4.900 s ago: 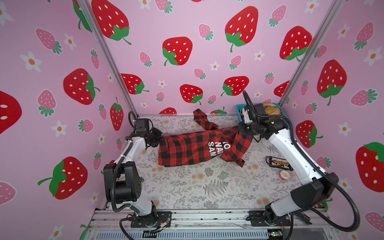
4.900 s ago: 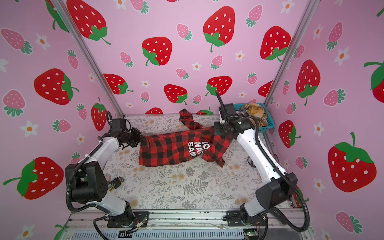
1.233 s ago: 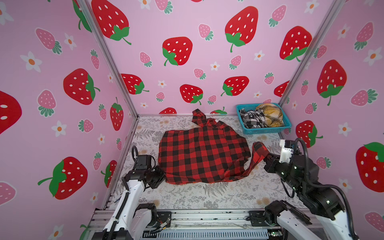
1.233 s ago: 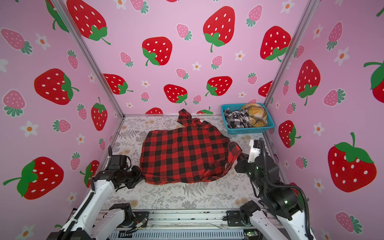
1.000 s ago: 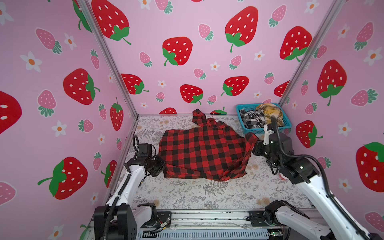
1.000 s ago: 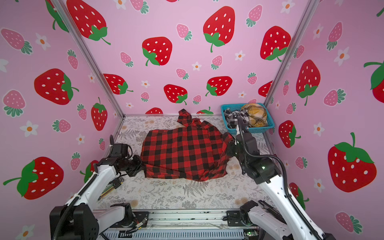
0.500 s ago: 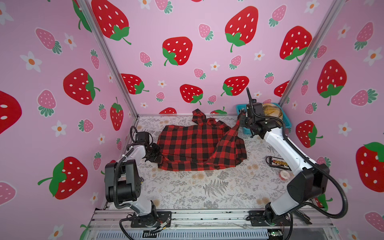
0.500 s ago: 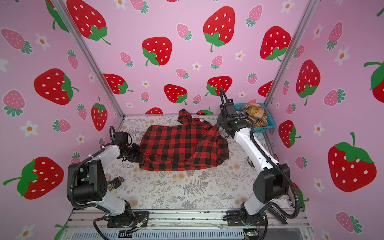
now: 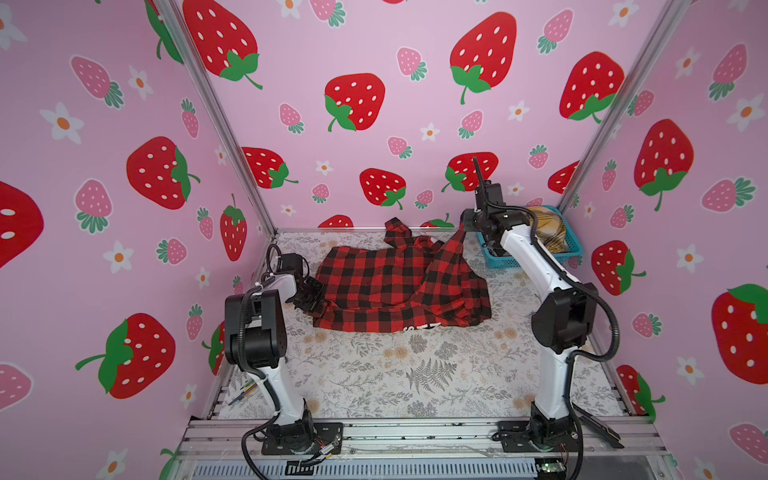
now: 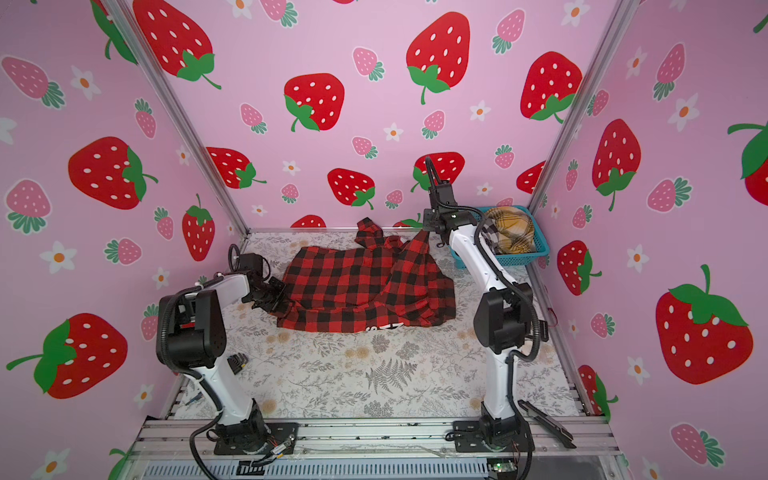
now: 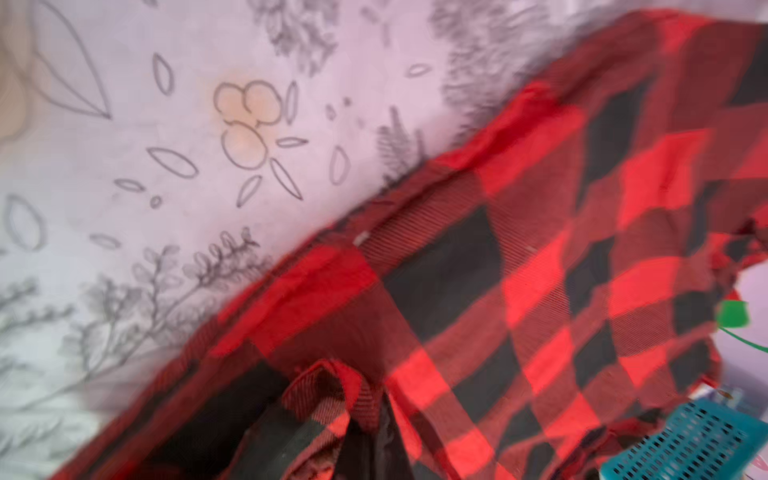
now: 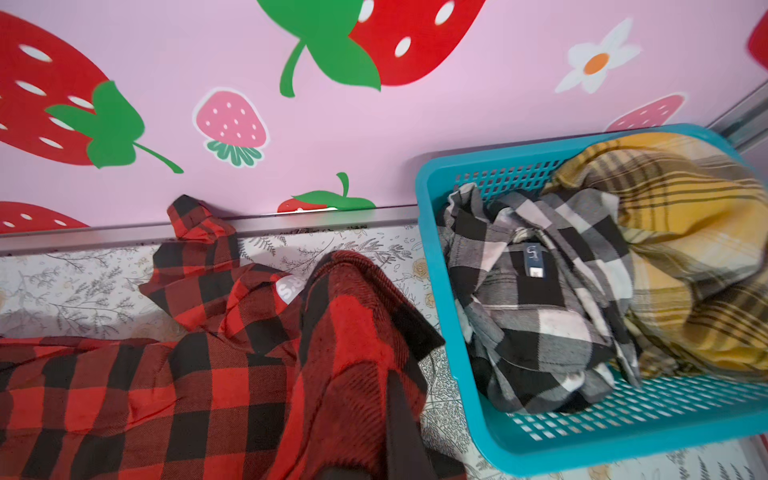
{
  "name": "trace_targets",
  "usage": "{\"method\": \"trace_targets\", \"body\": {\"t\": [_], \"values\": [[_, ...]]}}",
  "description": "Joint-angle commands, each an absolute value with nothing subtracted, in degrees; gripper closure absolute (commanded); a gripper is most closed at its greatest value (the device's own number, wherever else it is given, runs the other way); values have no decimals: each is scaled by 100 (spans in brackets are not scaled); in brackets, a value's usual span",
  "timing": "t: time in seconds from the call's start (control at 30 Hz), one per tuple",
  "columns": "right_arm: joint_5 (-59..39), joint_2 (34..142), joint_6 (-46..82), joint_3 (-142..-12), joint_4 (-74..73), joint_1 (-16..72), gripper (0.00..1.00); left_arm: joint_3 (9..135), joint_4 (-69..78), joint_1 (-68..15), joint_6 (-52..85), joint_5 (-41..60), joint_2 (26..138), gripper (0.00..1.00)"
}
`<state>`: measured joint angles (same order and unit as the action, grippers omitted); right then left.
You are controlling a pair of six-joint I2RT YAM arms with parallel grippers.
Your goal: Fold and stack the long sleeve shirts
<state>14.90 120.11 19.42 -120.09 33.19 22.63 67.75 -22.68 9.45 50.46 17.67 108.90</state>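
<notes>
Covering the floor of the booth, the floral surface (image 9: 415, 374) was the largest thing between the pink walls in both top views. Across its far half lay the red-and-black shirt (image 9: 374, 282) (image 10: 340, 286), mostly flat. One sleeve reached to the rail at the back wall, and the shirt's right side was drawn up into a slack peak.

At the far right corner stood the teal basket (image 9: 511, 262) (image 12: 623, 440), just beside the raised cloth but apart from it. Inside it (best seen from the right wrist) the black-and-white shirt (image 12: 532, 316) lay bunched on the side nearer the red one. The mustard-yellow shirt (image 12: 685, 257) was heaped against it on the other side.

The left fingers (image 9: 309, 297) (image 10: 270, 299) sat low at the red-and-black shirt's left edge. In the left wrist view they were pressed together on a small fold of its cloth (image 11: 384, 440), though that picture was blurred. The right fingers (image 9: 466, 226) (image 10: 428, 226) hung above the surface near the basket's corner. They were closed on the tip of the peak, so that the fabric draped down from them.

A few white letters (image 9: 415, 328) (image 12: 289, 289) showed at the shirt's near hem and near its collar, too small to read.
</notes>
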Motion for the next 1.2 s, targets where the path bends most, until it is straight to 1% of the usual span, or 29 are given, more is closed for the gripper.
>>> {"method": "trace_targets", "body": {"t": [0.0,0.03,0.07,0.1,0.13,0.23,0.3,0.4,0.5,0.53,0.57,0.6,0.67,0.7,0.77,0.83,0.9,1.0,1.07,1.1,1.17], "values": [[1350,12216,1905,-12541,3829,2291,100,7081,-2465,978,5084,1740,11039,75],[1273,12172,1893,-12516,3805,2338,100,7110,-2487,980,5066,1771,11006,63],[1246,12055,1832,-12382,3711,2428,100,7103,-2511,968,5049,1776,10900,56],[1302,11911,1758,-12203,3581,2531,100,7081,-2554,959,5040,1713,10761,51],[1378,11766,1687,-12014,3464,2640,100,7068,-2654,961,5001,1621,10558,46],[1716,11321,1513,-11466,3219,3057,100,6977,-2934,918,4823,1322,9825,40],[1909,11122,1498,-11230,3229,3342,100,6864,-3076,825,4667,1215,9304,38],[2374,10843,1761,-10856,3427,3929,98,6503,-3211,627,4584,1173,8497,39],[2722,10599,2618,-10212,3517,4601,98,5844,-3018,474,4774,1424,7786,41],[2697,10507,3025,-9869,3420,4858,98,5605,-2936,435,4854,1538,7605,41],[2613,10438,3476,-9471,3265,5122,96,5385,-2859,392,4927,1653,7454,41],[2411,10412,3801,-9147,3057,5342,89,5215,-2812,355,4971,1733,7363,41],[1858,10533,4422,-8659,2711,5892,66,4884,-2760,221,5011,1889,7214,41],[1696,10591,4561,-8555,2634,6131,59,4736,-2728,167,5023,1965,7163,41],[1763,10632,4746,-8514,2763,6688,51,4376,-2660,52,5100,2166,7010,41],[1977,10468,4910,-8464,3093,7018,45,4151,-2663,-27,5126,2300,6829,40],[2067,10060,5091,-8235,3357,7079,36,4079,-2725,-115,5127,2294,6641,38],[2362,9229,5220,-7745,3392,6925,32,4303,-2738,-382,5172,2317,6610,36],[2273,8828,5142,-7464,3362,6557,33,4664,-2687,-778,5238,2220,6864,35],[2135,8692,5084,-7321,3325,6267,36,4910,-2653,-1027,5283,2157,7093,35],[1550,8530,4864,-7018,3065,5654,44,5365,-2565,-1442,5405,2123,7616,35]]}}
